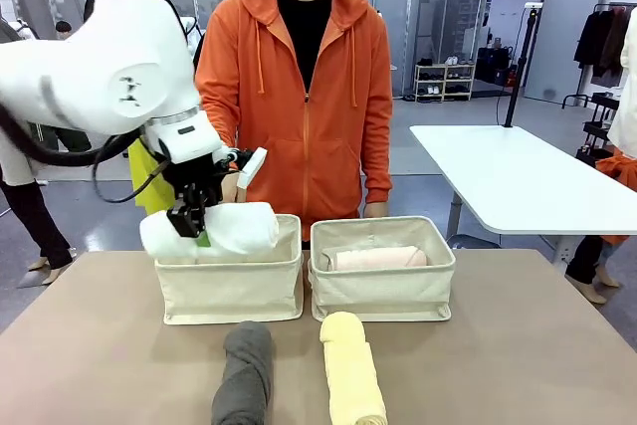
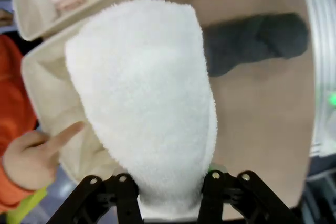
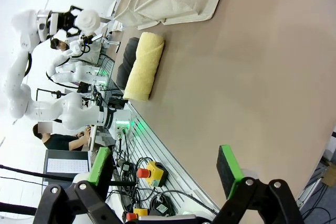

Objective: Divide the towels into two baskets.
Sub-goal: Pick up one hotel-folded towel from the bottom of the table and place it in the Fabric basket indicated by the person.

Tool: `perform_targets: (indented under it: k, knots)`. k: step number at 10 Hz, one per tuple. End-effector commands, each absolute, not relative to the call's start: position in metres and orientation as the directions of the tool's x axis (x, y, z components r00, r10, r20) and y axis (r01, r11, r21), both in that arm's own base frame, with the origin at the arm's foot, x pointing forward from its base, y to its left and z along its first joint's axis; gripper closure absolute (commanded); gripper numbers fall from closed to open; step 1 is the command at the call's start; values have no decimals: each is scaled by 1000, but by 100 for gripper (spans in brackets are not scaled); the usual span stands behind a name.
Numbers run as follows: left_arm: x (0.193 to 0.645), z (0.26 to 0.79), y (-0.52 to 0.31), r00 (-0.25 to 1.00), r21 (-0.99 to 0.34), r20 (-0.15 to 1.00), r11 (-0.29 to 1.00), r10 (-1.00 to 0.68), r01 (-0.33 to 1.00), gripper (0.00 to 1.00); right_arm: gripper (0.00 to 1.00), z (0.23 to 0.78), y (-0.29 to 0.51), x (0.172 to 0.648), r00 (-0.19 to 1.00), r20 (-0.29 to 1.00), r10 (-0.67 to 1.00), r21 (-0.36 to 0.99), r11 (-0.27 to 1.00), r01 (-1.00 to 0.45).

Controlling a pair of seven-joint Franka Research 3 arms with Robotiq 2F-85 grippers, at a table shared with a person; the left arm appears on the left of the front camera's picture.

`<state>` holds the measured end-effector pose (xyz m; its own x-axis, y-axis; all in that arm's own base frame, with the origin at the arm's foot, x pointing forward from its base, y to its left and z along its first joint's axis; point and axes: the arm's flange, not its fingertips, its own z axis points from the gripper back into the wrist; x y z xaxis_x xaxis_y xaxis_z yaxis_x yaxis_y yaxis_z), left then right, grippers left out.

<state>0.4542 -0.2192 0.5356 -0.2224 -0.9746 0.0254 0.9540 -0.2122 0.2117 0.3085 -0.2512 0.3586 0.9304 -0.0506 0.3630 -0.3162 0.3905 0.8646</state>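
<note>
My left gripper (image 1: 196, 218) is shut on the white towel (image 1: 224, 231), holding the roll just above the left basket (image 1: 229, 291). In the left wrist view the white towel (image 2: 147, 103) hangs from my left gripper (image 2: 170, 200) over that basket's (image 2: 34, 77) opening. The pink towel (image 1: 378, 258) lies in the right basket (image 1: 383, 296). On the table in front of them lie the dark grey towel (image 1: 244, 375) and the yellow towel (image 1: 350, 375). My right gripper (image 3: 165, 174) is open above bare table, well short of the yellow towel (image 3: 143, 65).
A person in an orange hoodie (image 1: 304, 97) stands right behind the baskets. One hand (image 2: 37, 150) points a finger at the left basket's rim. A white table (image 1: 518, 176) stands at the back right. An emergency stop button (image 3: 146, 173) and cables lie off the table's edge.
</note>
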Motion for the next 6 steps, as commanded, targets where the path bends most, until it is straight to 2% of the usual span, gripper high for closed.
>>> perform_targets:
  k: [1,5,6]
  knots:
    - [494,536,-214,-213,304,-41,-215,-976,928,60,0,361,-250,305,934,355,-38,866,390,-313]
    - [557,493,-203,-230,267,41,-211,-972,940,60,0,361,-250,305,934,355,-38,866,390,-313]
    - [564,483,-203,-230,273,18,-217,-973,937,60,0,361,-250,305,934,355,-38,866,390,-313]
